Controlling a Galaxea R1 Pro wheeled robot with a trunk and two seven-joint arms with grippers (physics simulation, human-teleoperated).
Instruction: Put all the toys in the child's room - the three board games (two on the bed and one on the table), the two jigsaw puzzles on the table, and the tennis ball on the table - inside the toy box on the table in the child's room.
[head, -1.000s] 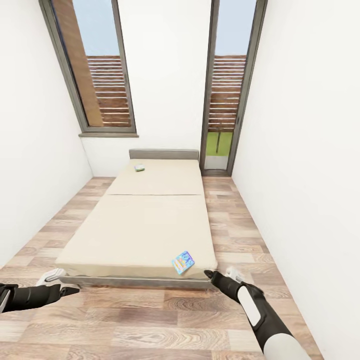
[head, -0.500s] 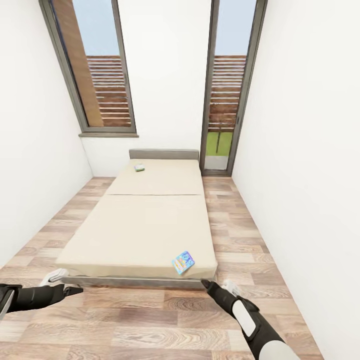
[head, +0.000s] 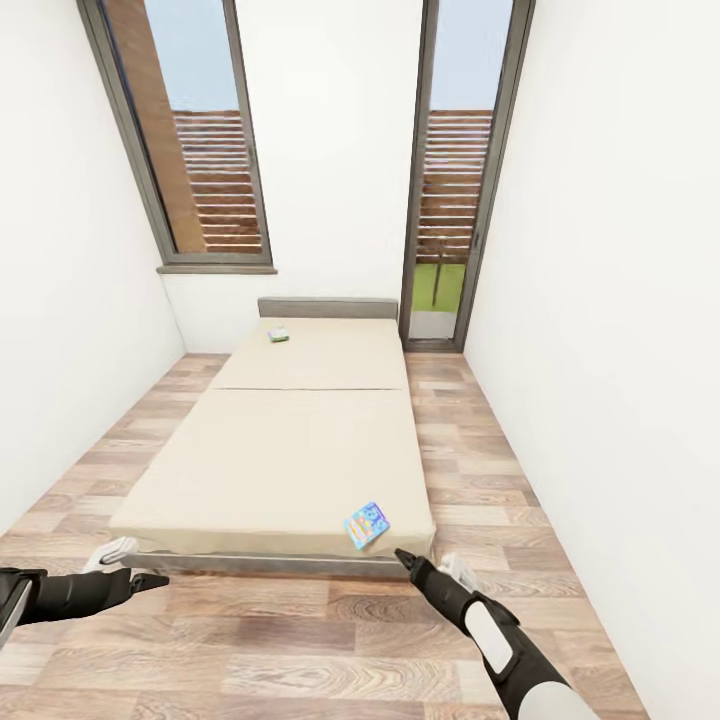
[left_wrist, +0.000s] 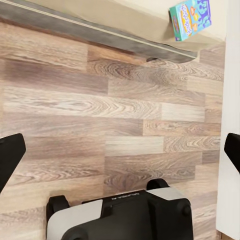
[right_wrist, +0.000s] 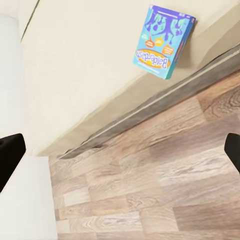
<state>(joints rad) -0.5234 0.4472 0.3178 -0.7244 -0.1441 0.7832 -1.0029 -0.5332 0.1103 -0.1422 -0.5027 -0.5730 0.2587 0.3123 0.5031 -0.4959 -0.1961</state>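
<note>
From the head view, the bed (head: 290, 440) runs lengthwise away from the robot, its grey headboard (head: 328, 308) against the far wall between a window (head: 190, 140) and a glass door (head: 455, 180). One board game (head: 366, 525), blue with bright print, lies flat on the mattress near the foot corner on the robot's right. A second board game (head: 279, 336), small and pale green from here, lies near the headboard. The left end effector (head: 140, 580) hangs low over the wooden floor (head: 300, 640) just short of the bed's foot; whether it is open or closed cannot be told here. The right end effector (head: 405, 558) points at the foot edge just below the blue game, apart from it.

The left wrist view shows both black fingertips (left_wrist: 10, 157) spread wide, nothing between them, over floor planks, with the robot base (left_wrist: 125, 217) below and the blue game (left_wrist: 189, 19) on the bed corner.

The right wrist view also shows its fingertips (right_wrist: 10, 155) spread wide and empty, with the blue game (right_wrist: 162, 42) lying on the mattress beside the dark bed frame (right_wrist: 165, 97).
</note>
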